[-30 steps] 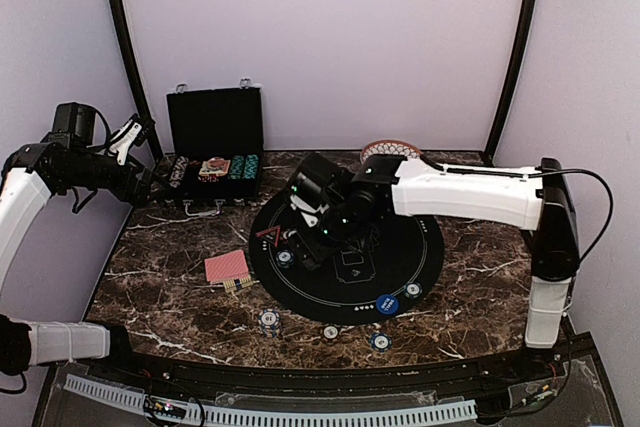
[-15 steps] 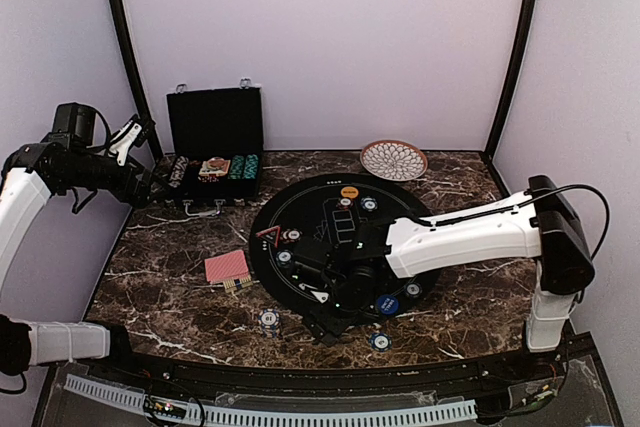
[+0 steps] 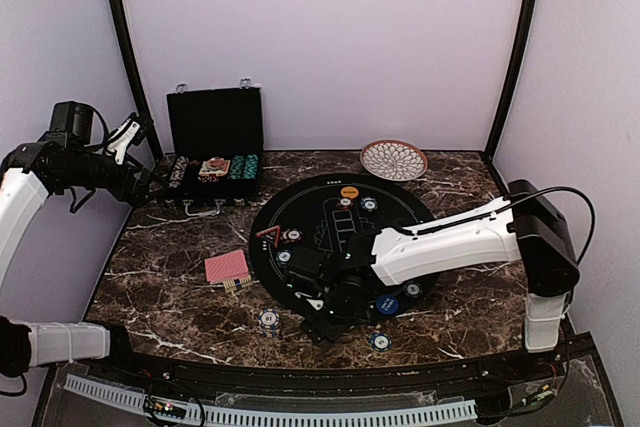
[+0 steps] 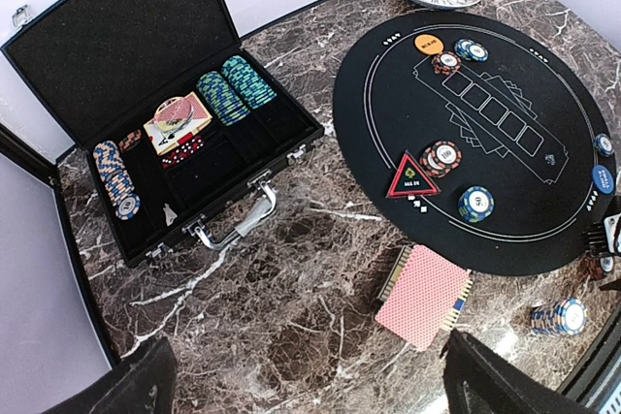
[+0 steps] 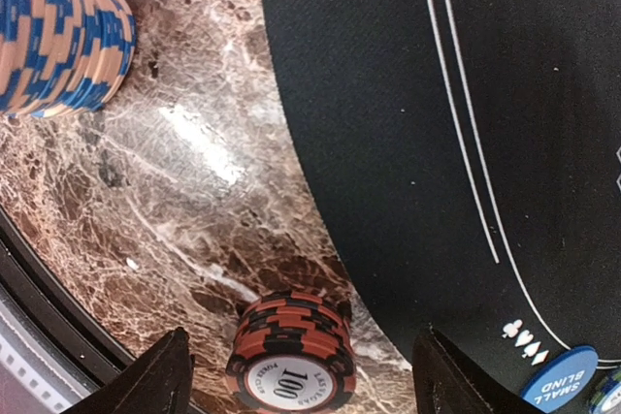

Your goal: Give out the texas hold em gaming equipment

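My right gripper (image 3: 322, 325) is low at the table's front edge, open, its fingers (image 5: 163, 378) on either side of a red-and-black "100" chip stack (image 5: 289, 336) without touching it. A blue-and-orange chip stack (image 5: 60, 34) stands to its left, also in the top view (image 3: 269, 321). The blue small blind button (image 5: 561, 380) lies on the black round mat (image 3: 400, 242). The red-backed cards (image 4: 424, 295) lie left of the mat. The red triangle marker (image 4: 415, 175) and orange button (image 4: 429, 44) are on the mat. My left gripper (image 4: 306, 390) is open and empty, high at the left.
The open black case (image 4: 165, 133) with chip rows stands at the back left. A patterned plate (image 3: 393, 159) sits behind the mat. More chip stacks (image 4: 444, 155) lie on the mat, and one chip (image 3: 379, 340) lies near the front edge.
My right arm swung from the mat's left side to the front edge and came down around the red chip stack. The left arm has not moved.
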Robot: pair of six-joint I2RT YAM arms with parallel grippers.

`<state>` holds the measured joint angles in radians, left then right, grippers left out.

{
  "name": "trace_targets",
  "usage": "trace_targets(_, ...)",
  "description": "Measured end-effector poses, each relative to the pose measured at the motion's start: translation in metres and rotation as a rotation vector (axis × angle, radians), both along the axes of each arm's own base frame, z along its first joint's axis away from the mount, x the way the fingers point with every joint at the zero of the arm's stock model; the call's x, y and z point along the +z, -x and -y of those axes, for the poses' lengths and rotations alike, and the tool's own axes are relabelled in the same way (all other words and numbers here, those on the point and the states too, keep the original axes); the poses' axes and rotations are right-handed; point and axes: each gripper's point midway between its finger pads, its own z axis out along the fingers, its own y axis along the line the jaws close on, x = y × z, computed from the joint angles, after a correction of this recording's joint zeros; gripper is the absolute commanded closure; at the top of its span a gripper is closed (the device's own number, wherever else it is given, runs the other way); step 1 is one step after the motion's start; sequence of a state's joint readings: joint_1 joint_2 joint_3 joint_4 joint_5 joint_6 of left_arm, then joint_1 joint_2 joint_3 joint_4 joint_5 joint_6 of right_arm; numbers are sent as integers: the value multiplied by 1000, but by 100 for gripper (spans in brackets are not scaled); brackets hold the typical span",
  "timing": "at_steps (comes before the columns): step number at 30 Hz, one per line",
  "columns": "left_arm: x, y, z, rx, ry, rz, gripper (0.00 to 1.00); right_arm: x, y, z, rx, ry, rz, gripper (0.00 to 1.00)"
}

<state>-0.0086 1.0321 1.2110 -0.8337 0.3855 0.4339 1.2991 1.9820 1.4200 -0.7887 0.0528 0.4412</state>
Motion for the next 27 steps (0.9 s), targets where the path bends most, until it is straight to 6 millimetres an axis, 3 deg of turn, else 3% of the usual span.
trace_targets(27,0,0,0,0,0,-1,1,-10,2,0,0,4,-14,63)
